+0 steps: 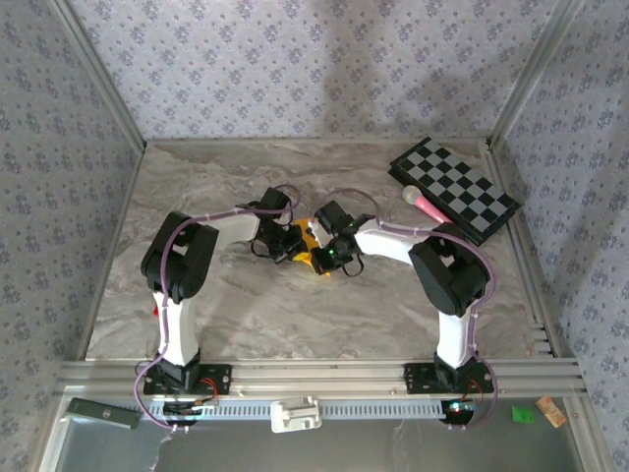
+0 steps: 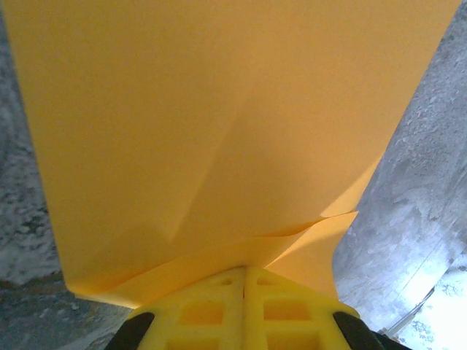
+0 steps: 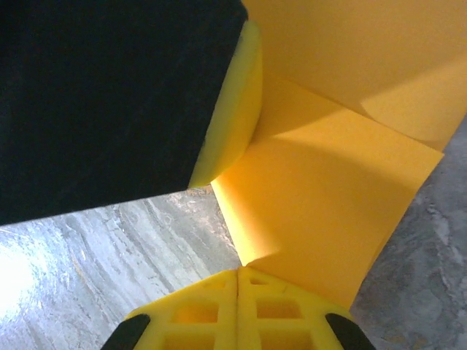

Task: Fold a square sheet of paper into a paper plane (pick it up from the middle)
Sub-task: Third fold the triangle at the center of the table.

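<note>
No text, label, brand, number or sign is readable on anything here.

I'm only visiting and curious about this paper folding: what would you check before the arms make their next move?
1. Grip of the left end effector on the orange sheet: ok, shut on it.
2. Grip of the right end effector on the same sheet: ok, shut on it.
3. Room between the two end effectors: cannot tell, they are very close.
4. Folds lined up evenly: cannot tell.
5. The checkered board and pink-tipped stick lie away from the sheet: ok.
</note>
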{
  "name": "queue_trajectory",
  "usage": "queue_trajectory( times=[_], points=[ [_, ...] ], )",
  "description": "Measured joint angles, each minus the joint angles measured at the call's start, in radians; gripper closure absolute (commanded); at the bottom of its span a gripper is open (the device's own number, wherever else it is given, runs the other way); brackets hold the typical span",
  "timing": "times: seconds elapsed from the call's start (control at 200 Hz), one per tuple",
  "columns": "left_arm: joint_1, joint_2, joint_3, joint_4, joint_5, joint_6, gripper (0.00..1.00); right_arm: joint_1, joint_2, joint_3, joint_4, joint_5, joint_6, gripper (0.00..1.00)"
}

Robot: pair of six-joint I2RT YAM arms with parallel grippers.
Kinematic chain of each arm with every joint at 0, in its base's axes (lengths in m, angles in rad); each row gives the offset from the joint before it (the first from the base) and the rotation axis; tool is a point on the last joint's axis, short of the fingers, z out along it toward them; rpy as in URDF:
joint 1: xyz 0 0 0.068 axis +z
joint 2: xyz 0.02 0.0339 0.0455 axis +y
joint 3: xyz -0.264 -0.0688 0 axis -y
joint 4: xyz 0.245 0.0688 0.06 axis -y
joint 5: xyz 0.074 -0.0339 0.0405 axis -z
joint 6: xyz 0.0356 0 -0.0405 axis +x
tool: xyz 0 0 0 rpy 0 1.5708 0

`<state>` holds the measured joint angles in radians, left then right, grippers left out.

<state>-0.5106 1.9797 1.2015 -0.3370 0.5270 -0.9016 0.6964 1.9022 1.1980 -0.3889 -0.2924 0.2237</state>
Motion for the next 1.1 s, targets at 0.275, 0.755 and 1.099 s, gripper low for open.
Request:
queue_trajectory(
  times=[0.275, 0.755, 1.099],
  points=[
    [0.0, 0.004, 0.0, 0.0, 0.01, 0.01, 0.97, 0.0, 0.0, 0.0, -0.002, 0.001, -0.001, 0.99],
    [0.0, 0.005, 0.002, -0.002, 0.011, 0.021, 0.97, -0.005, 0.016, 0.003, -0.008, 0.0, -0.005, 0.99],
    [0.006, 0.005, 0.014, -0.018, 0.011, 0.03, 0.94, -0.018, 0.023, 0.005, -0.011, -0.026, -0.008, 1.0]
  ],
)
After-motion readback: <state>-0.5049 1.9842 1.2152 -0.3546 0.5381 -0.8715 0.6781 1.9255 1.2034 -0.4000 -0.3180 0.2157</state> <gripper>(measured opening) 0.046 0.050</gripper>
